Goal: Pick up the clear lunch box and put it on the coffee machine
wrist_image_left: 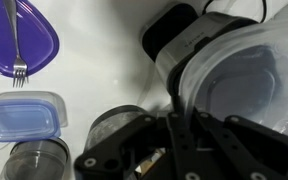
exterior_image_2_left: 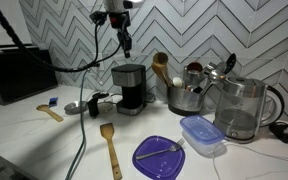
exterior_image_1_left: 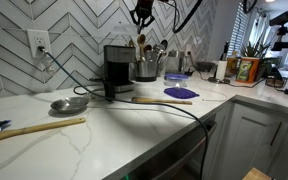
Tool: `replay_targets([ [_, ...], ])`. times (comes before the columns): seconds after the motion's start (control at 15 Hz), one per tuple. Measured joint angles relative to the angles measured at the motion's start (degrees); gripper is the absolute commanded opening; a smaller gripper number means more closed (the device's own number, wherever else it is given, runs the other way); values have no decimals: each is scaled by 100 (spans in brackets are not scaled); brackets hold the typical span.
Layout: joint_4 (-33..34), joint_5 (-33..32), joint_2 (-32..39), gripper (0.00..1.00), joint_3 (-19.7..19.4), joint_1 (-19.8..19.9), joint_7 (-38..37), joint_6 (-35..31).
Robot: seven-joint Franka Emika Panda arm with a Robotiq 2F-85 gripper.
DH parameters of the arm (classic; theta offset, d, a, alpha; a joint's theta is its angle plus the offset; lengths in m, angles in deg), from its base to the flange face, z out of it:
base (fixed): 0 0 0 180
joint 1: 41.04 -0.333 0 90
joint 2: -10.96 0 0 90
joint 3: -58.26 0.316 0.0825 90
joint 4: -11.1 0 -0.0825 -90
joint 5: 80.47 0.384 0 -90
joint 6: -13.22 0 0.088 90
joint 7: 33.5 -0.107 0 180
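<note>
Hand: we log it as black, slim and dark below a pale grey-white wrist block. In the wrist view we see matte black jointed finger links. Black cables trail off the wrist.

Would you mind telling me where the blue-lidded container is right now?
In an exterior view the blue-lidded container sits on the counter, just right of the purple plate and in front of the glass kettle.
</note>
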Motion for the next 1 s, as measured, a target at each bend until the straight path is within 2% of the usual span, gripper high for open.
replay_targets([
  [0.33, 1138, -2, 891, 1, -14, -45, 14, 457],
  [0.87, 2352, 47, 1965, 1, 41, -76, 31, 510],
  [1.0, 2578, 51, 2094, 31, 71, -91, 31, 592],
])
